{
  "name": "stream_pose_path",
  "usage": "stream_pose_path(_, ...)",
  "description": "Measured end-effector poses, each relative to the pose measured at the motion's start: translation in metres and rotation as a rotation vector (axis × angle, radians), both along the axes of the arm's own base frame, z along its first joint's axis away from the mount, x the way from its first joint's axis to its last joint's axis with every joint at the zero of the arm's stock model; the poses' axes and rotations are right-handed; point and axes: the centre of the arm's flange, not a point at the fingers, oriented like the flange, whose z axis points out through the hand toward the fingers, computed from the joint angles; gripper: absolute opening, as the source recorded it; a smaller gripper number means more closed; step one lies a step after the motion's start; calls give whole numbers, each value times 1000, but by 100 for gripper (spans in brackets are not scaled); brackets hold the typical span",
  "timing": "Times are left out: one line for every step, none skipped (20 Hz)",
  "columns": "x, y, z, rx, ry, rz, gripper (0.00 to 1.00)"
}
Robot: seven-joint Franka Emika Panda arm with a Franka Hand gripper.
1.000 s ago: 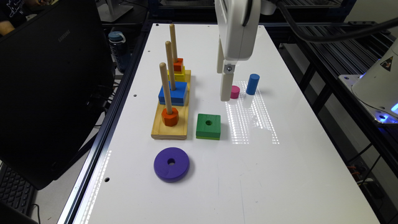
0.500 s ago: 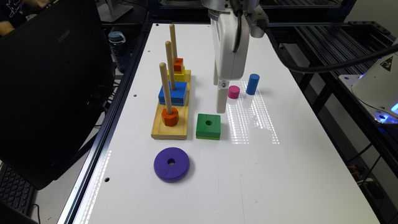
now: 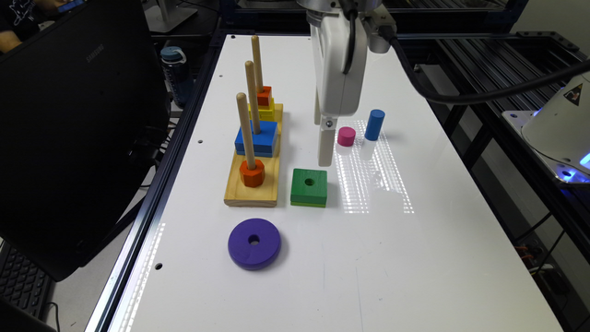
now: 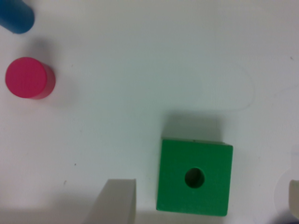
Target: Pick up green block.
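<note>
One green block (image 3: 309,186) lies flat on the white worktop (image 3: 415,258), just beside the wooden peg base (image 3: 251,193). Above it hangs the tool (image 4: 205,205), fingers apparently spread wide, holding nothing.

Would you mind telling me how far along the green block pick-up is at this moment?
Done: the gripper is near the green block, above the table. In hand: alignment. In the wrist view the fingers are spread apart with the block between them, untouched and flat on the table. Left: lower around it, close and lift. The pink cylinder and the purple disc stand apart from it.
</note>
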Motion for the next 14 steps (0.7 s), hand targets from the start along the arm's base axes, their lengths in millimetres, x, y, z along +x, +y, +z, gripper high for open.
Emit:
stream_pose_path(0, 0, 0, 0, -1, 0, 100)
stream_pose_path(0, 0, 0, 0, -1, 0, 100)
stream_pose_path(1, 0, 1, 0, -1, 0, 100)
stream_pose_path(1, 0, 1, 0, -2, 0, 100)
stream_pose_path(1, 0, 1, 0, -2, 0, 100)
stream_pose_path(1, 0, 0, 0, 0, 0, 100)
stream_pose_path(1, 0, -3, 1, 4, 1, 100)
stream_pose_path(1, 0, -8, 1, 6, 1, 100)
stream_pose_path(2, 0, -13, 0, 6, 1, 100)
stream_pose_path(2, 0, -17, 1, 7, 1, 100)
stream_pose_path(3, 0, -20, 1, 6, 1, 100)
stream_pose_path(4, 0, -21, 0, 6, 1, 100)
stream_pose_path(4, 0, -22, 0, 7, 1, 100)
stream_pose_path(5, 0, -22, 1, 6, 1, 100)
